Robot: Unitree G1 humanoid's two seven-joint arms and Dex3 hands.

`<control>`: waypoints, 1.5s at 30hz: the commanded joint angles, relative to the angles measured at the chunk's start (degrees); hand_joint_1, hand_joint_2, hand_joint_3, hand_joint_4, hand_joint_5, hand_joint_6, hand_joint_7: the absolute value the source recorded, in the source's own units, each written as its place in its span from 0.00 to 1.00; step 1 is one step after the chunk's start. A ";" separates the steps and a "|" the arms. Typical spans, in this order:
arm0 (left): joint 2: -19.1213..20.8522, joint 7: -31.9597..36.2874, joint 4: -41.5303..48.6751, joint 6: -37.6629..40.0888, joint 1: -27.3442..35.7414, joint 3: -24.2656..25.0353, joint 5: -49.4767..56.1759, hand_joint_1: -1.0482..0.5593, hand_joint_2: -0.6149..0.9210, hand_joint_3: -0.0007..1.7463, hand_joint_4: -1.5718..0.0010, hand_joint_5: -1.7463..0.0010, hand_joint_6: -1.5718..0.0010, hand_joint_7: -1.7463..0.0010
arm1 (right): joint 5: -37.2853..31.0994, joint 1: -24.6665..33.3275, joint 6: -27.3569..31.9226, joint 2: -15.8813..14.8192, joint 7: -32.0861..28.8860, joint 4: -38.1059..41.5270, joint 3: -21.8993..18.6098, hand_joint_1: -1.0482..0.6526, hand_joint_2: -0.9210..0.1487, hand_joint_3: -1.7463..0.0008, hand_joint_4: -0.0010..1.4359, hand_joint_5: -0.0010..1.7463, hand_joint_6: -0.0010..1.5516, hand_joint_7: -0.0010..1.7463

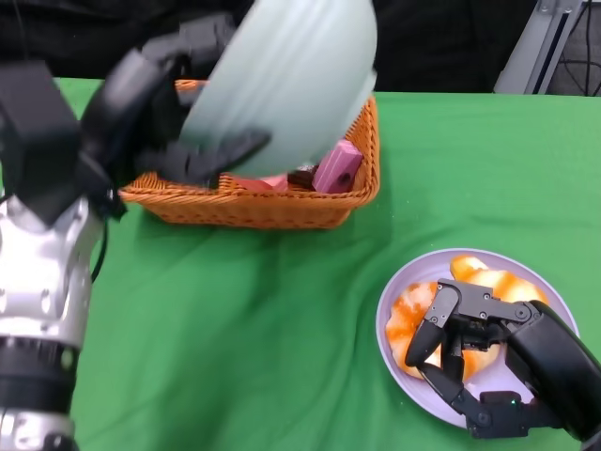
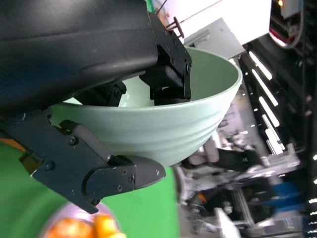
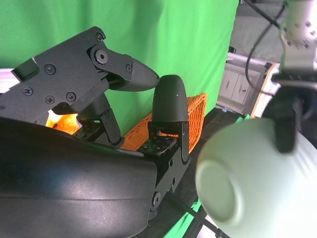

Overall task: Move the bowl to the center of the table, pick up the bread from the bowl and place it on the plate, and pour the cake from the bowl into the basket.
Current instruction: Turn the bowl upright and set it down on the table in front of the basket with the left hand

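My left hand (image 1: 164,103) grips the pale green bowl (image 1: 286,80) by its rim and holds it tipped over the orange wicker basket (image 1: 362,178). The bowl (image 2: 163,126) shows nothing inside where I can see into it, and it also hangs in the air in the right wrist view, bowl (image 3: 257,178). A pink cake piece (image 1: 336,169) and other pink and dark pieces lie in the basket. The glazed bread (image 1: 488,287) lies on the lavender plate (image 1: 390,324). My right hand (image 1: 488,352) hovers above the bread with its fingers curled over it.
The green cloth (image 1: 244,329) covers the table between basket and plate. The basket (image 3: 173,121) shows past my right fingers. Dark equipment and a metal frame (image 1: 540,42) stand behind the table's far edge.
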 commanded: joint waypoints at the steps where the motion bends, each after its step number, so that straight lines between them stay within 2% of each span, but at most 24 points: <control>1: 1.25 -0.05 -0.33 -3.12 -0.23 -0.24 0.35 0.47 0.80 0.56 0.48 0.00 0.56 0.08 | 0.67 -0.19 -0.07 -0.42 -0.13 -0.18 -0.41 0.47 0.31 0.45 0.55 1.00 0.39 0.89; 4: 3.92 0.02 2.99 -23.43 6.74 -0.16 5.72 0.48 0.86 0.49 0.50 0.00 0.58 0.12 | 0.71 -0.43 0.02 -0.18 -0.43 -0.35 -0.56 0.47 0.31 0.45 0.55 1.00 0.39 0.89; 7: 5.08 1.81 5.98 -32.54 8.61 0.14 8.67 0.48 0.89 0.44 0.49 0.00 0.58 0.12 | 1.06 -0.62 0.08 -0.05 -0.37 -0.21 -0.62 0.47 0.32 0.45 0.56 1.00 0.40 0.88; 10: 7.29 6.45 10.57 -46.12 10.13 1.62 15.70 0.53 0.82 0.54 0.51 0.00 0.60 0.09 | 1.87 -0.99 -0.13 0.12 -0.25 0.26 -0.82 0.48 0.32 0.44 0.56 1.00 0.40 0.88; 12: 8.15 10.22 13.19 -52.61 10.17 2.80 20.43 0.54 0.76 0.62 0.52 0.00 0.59 0.10 | 2.13 -1.18 -0.11 0.08 -0.28 0.30 -0.92 0.48 0.32 0.44 0.56 1.00 0.39 0.88; 17: 9.42 20.64 19.68 -66.02 9.70 7.56 32.80 0.51 0.73 0.64 0.48 0.00 0.53 0.19 | 2.38 -1.90 0.60 -0.17 -0.29 0.27 -1.22 0.47 0.32 0.44 0.54 1.00 0.40 0.87; 20: 9.97 25.58 21.71 -68.75 9.09 8.64 38.01 0.50 0.73 0.64 0.47 0.00 0.52 0.21 | 2.69 -2.08 0.77 -0.28 -0.26 0.32 -1.25 0.47 0.32 0.43 0.53 1.00 0.40 0.87; 24: 10.29 32.24 23.16 -75.20 11.28 13.95 47.26 0.53 0.73 0.63 0.47 0.00 0.50 0.25 | 3.51 -3.05 -0.15 -0.39 0.19 1.11 -1.49 0.49 0.32 0.43 0.53 1.00 0.39 0.87; 28: 10.65 37.05 23.84 -77.29 12.18 15.28 52.84 0.54 0.74 0.63 0.47 0.00 0.50 0.25 | 3.81 -3.23 -0.17 -0.33 0.21 1.10 -1.56 0.49 0.32 0.43 0.54 1.00 0.39 0.87; 29: 10.88 37.81 24.05 -78.31 13.09 15.51 53.84 0.54 0.78 0.55 0.46 0.01 0.51 0.22 | 4.05 -3.26 0.01 -0.26 0.22 0.90 -1.61 0.49 0.32 0.43 0.53 1.00 0.39 0.87; 31: 11.21 39.21 24.23 -79.81 14.45 15.85 55.54 0.54 0.82 0.48 0.46 0.01 0.51 0.21 | 4.42 -3.28 0.51 -0.23 0.23 0.53 -1.64 0.49 0.32 0.43 0.53 1.00 0.39 0.87; 36: 11.71 42.91 23.55 -80.30 15.62 15.54 58.64 0.54 0.85 0.42 0.47 0.00 0.51 0.22 | 4.56 -3.22 1.08 -0.31 0.27 0.12 -1.76 0.48 0.31 0.43 0.53 1.00 0.39 0.87; 38: 12.27 44.35 23.05 -80.64 17.23 14.32 58.99 0.54 0.87 0.35 0.47 0.00 0.50 0.26 | 4.72 -3.16 1.58 -0.42 0.32 -0.26 -1.91 0.47 0.31 0.43 0.54 1.00 0.39 0.88; 45: 14.51 46.91 22.50 -80.72 19.46 11.21 60.44 0.56 0.85 0.38 0.48 0.01 0.49 0.31 | 5.20 -3.05 2.23 -0.48 0.56 -0.76 -2.10 0.47 0.31 0.44 0.54 1.00 0.39 0.88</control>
